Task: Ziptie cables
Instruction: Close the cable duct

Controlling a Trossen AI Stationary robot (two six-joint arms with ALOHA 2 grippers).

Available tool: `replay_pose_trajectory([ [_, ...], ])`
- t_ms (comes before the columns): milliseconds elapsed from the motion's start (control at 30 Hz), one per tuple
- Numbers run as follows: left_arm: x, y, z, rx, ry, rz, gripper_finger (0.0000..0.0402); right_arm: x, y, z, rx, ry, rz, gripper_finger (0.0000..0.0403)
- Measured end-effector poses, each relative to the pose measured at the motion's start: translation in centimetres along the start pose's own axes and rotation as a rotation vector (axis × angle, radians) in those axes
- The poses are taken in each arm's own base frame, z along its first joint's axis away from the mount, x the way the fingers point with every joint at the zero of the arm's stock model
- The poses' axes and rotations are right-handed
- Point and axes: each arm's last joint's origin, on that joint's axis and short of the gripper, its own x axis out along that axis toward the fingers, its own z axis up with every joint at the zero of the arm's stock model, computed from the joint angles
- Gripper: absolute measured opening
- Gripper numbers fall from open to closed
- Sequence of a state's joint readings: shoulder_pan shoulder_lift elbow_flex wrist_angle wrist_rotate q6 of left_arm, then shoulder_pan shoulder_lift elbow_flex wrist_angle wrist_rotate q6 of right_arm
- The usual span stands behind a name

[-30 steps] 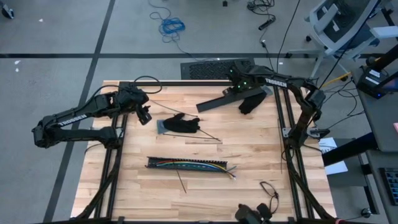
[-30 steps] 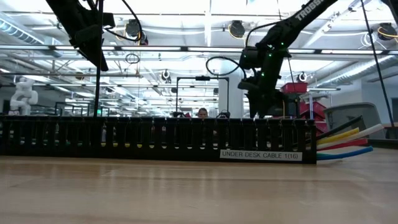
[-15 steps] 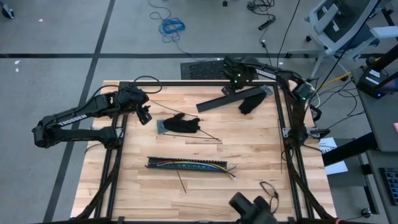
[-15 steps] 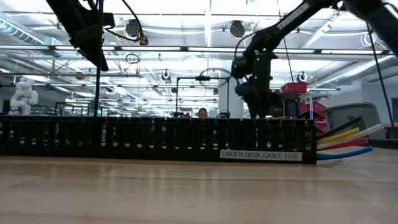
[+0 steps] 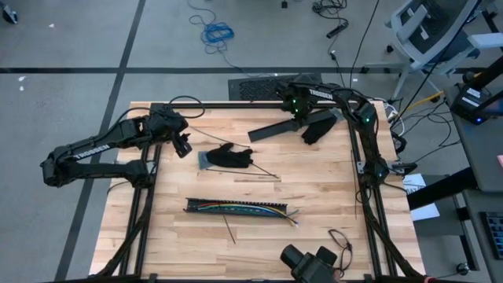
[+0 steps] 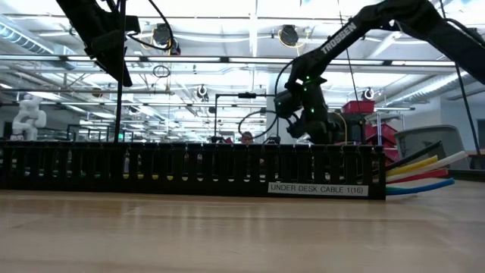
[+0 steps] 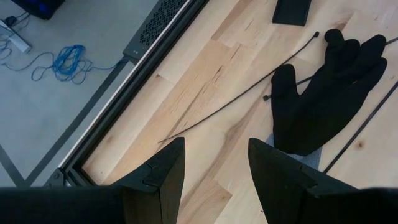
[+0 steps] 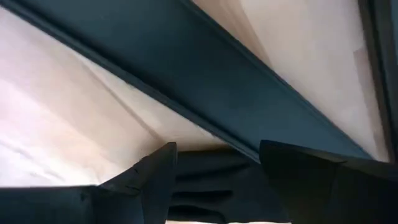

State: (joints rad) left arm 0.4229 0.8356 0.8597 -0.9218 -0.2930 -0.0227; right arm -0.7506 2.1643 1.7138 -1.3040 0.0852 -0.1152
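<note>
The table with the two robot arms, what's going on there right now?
Nothing is being held. The right gripper is open, low over a long black bar at the table's far edge. The left gripper waits open near a black glove and loose zip ties. The cables lie untied in their black slotted tray.

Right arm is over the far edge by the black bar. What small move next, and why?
Probably lower the open right gripper onto the long black bar: its fingers sit just above it with nothing held. The left gripper waits open near the black glove.
</note>
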Motion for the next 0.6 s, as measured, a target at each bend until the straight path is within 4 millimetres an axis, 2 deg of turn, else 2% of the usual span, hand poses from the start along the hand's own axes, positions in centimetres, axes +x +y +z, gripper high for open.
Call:
replay_pose_trajectory([
  [333, 0.0, 0.0, 0.0, -0.021, 0.0, 0.0, 0.0173, 2.1, 0.1, 0.6, -0.038, 0.079, -0.023, 0.0226],
  [600, 0.0, 0.0, 0.0, -0.025, 0.0, 0.0, 0.0173, 2.4, -0.1, 1.2, -0.028, 0.034, -0.092, 0.0226],
])
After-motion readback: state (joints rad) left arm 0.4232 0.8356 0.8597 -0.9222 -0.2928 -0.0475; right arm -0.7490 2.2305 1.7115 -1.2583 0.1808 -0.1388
